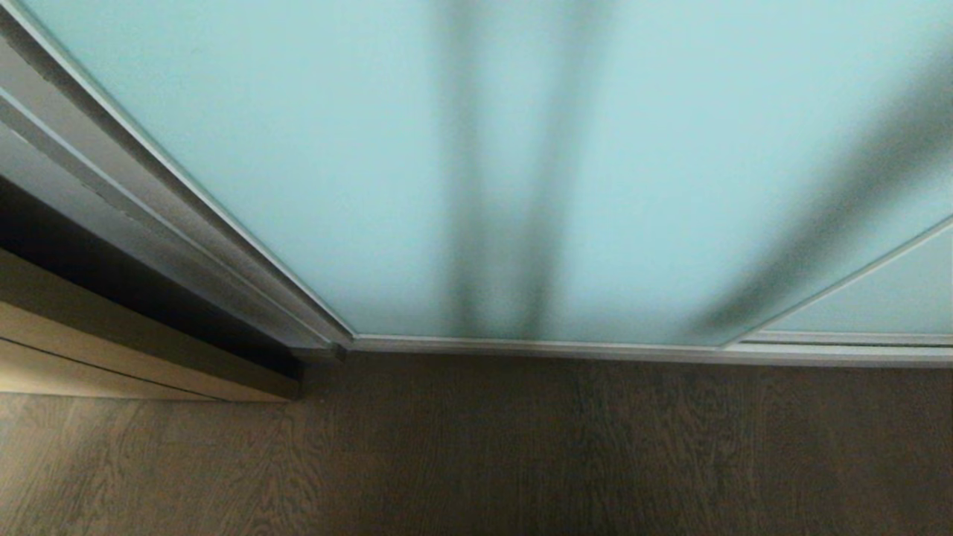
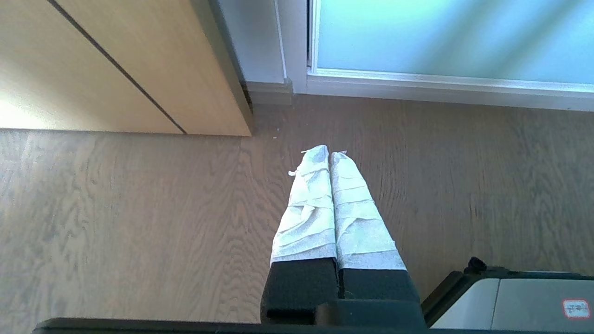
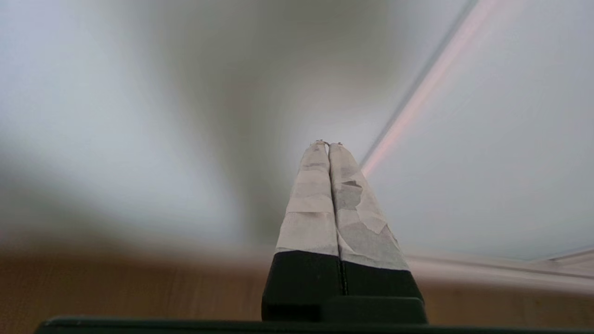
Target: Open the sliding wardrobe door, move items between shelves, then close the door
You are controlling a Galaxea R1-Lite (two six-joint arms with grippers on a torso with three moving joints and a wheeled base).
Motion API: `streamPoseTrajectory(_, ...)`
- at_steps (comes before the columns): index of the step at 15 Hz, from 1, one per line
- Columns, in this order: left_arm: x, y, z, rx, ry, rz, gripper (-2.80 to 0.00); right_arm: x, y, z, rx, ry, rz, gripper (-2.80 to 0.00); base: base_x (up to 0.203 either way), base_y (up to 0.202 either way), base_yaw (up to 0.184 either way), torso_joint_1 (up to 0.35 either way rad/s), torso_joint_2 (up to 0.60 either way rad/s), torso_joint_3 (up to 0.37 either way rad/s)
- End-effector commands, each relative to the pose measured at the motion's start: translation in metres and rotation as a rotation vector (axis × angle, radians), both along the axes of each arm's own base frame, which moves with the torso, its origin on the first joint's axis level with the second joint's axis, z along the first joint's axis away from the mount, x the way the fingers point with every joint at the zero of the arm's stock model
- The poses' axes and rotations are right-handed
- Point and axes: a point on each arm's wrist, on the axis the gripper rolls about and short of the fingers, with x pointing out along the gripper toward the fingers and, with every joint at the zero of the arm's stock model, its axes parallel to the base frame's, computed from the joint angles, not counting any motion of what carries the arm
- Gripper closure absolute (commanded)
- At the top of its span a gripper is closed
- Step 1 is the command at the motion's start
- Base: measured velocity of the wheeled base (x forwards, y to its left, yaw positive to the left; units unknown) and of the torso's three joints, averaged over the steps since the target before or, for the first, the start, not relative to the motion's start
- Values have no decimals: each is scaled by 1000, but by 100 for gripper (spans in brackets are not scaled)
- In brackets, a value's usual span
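The sliding wardrobe door (image 1: 313,149), frosted pale blue-green glass in a thin silver frame, fills the head view and stands closed down to its floor track (image 1: 595,348). Dark blurred shapes show through the glass. The items and the shelves are hidden behind it. Neither arm is in the head view. My left gripper (image 2: 329,153) is shut and empty, pointing down at the wooden floor beside the door's lower corner (image 2: 308,76). My right gripper (image 3: 328,144) is shut and empty, raised in front of the frosted glass (image 3: 487,176), near a frame strip (image 3: 417,99).
A tan wooden panel (image 1: 89,335) stands to the left of the door, also seen from the left wrist (image 2: 116,69). Brown wood-grain floor (image 1: 521,447) runs before the door. A second glass panel (image 1: 878,298) overlaps at the right. My own base corner (image 2: 510,301) shows low in the left wrist view.
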Motion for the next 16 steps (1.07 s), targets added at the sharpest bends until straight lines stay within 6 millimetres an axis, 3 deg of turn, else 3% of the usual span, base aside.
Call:
streamPoseTrajectory(1, 0, 0, 0, 0, 2, 0, 0, -46, 19, -59, -51, 24, 55, 0, 0, 0, 0, 0, 0, 0)
streamPoseTrajectory(4, 0, 0, 0, 0, 2, 0, 0, -72, 26, -125, -57, 118, 89, 0, 0, 0, 0, 0, 0, 0)
streamPoseTrajectory(6, 0, 0, 0, 0, 1, 0, 0, -73, 26, -158, -29, 222, 102, 0, 0, 0, 0, 0, 0, 0)
streamPoseTrajectory(14, 0, 0, 0, 0, 1, 0, 0, -63, 24, -217, 55, 364, 106, 0, 0, 0, 0, 0, 0, 0)
streamPoseTrajectory(16, 0, 0, -1, 0, 2, 0, 0, -63, 24, -217, 57, 376, 106, 0, 0, 0, 0, 0, 0, 0)
